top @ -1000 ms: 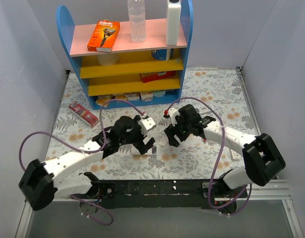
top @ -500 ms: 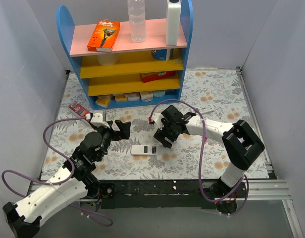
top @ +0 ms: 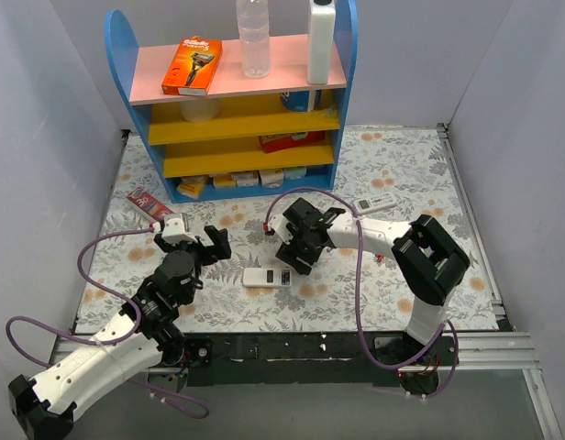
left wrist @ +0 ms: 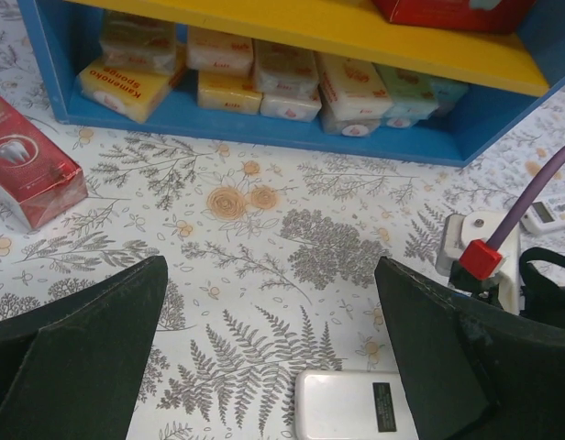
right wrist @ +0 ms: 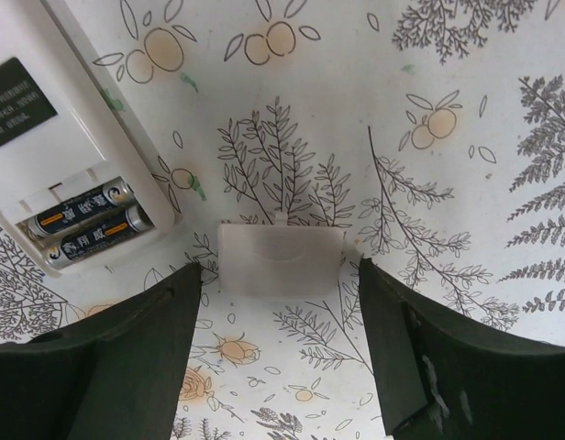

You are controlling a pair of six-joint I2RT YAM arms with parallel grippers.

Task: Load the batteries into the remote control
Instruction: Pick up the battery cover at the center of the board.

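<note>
Both batteries (right wrist: pixel 85 223) are sitting in the open bay of the remote control (top: pixel 269 277), lying back-up at lower centre of the overhead view, while the right gripper (top: pixel 299 255) and left gripper (left wrist: pixel 269 275) are both gaping empty, the loose cover (right wrist: pixel 281 260) looking the only job left.

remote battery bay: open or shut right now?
Open. The right wrist view shows two batteries seated side by side in the remote control's uncovered bay, and the white cover lies loose on the tablecloth beside it.
</note>
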